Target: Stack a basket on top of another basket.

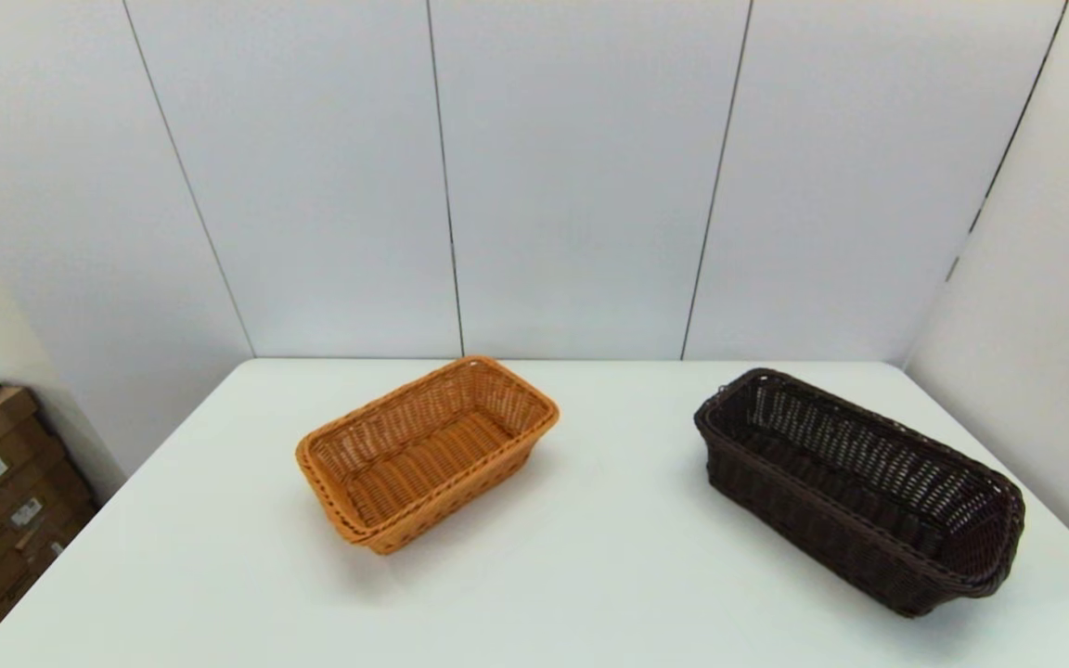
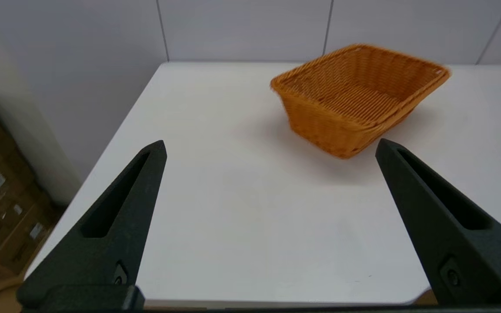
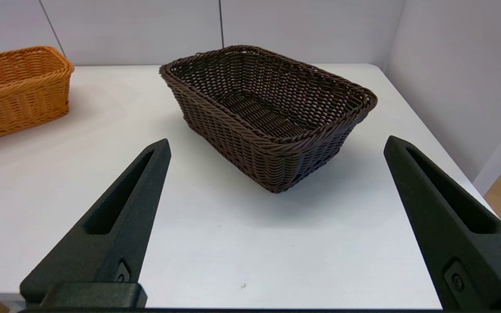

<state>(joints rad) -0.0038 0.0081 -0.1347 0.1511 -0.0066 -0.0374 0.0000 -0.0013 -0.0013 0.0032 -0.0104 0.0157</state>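
The dark brown basket (image 1: pixel 859 489) sat on the robot's right side of the white worktop (image 1: pixel 590 557), its long axis running diagonally from the far middle toward the near right corner, so that its near end lay close to the worktop's right edge. The orange-tan basket (image 1: pixel 427 452) rested left of centre, well apart from it, with its own long axis slanting the opposite way, and bare worktop lay between the two. The right gripper (image 3: pixel 276 143) hung back at the near edge with its fingers spread wide and holding nothing; the dark basket stood straight ahead of it, one corner turned toward the fingers. The left gripper (image 2: pixel 270 145) was likewise back at the near edge, fingers wide and empty, facing the orange-tan basket. The right arm was plainly the nearer one to the dark basket, so the pick would likely fall to it, gripping a rim wall. The wall panel close beside the right edge left little room on that side; the open stretch toward the left offered a free path for carrying.
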